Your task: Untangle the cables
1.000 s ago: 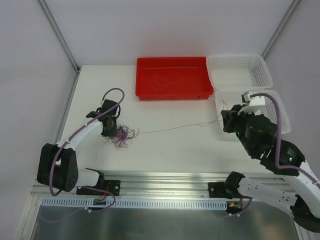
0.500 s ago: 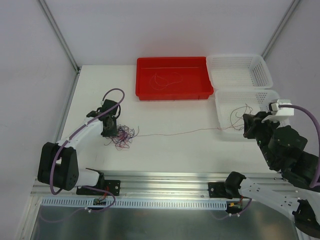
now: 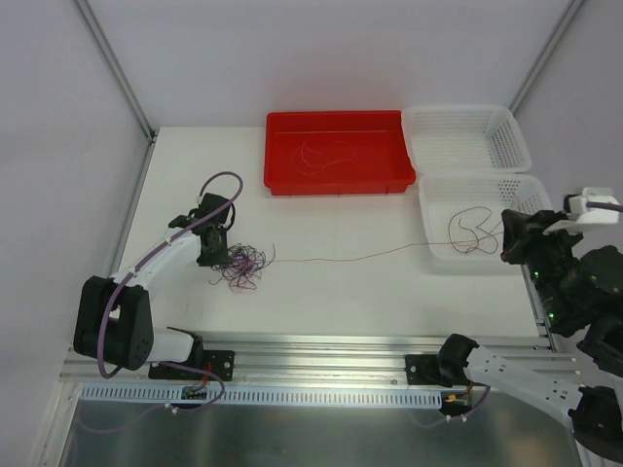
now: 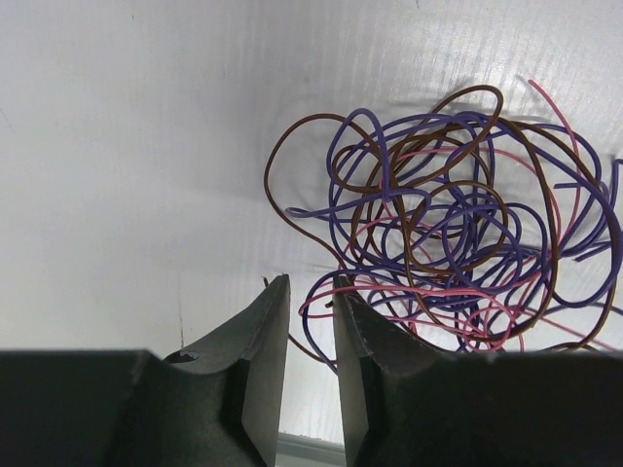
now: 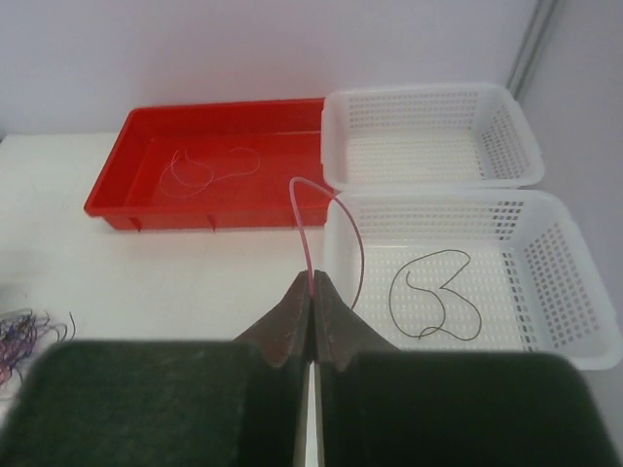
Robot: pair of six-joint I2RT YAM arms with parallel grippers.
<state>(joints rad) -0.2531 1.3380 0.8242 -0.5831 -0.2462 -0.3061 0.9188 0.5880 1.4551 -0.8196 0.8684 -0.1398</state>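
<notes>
The cables are a tangle (image 3: 241,265) of purple, brown and pink strands on the white table, seen close in the left wrist view (image 4: 458,224). My left gripper (image 3: 216,255) sits at the tangle's left edge, its jaws a narrow gap apart (image 4: 311,282), with a purple and a brown strand crossing the gap on the table. My right gripper (image 3: 513,233) is shut on one pinkish-red strand (image 5: 300,209) at its tips (image 5: 311,277). That strand (image 3: 360,258) runs stretched from the tangle across the table to the right gripper above the near white basket.
A red tray (image 3: 336,117) at the back holds a thin pale strand (image 5: 209,165). Two white baskets stand at the right: the far one (image 3: 467,112) and the near one (image 3: 477,178), which holds a dark strand (image 5: 438,297). Aluminium rail along the near edge.
My right gripper has moved to the right with the strand, drawing it out longer. The tangle has slid slightly to the right. The left arm has stayed put.
</notes>
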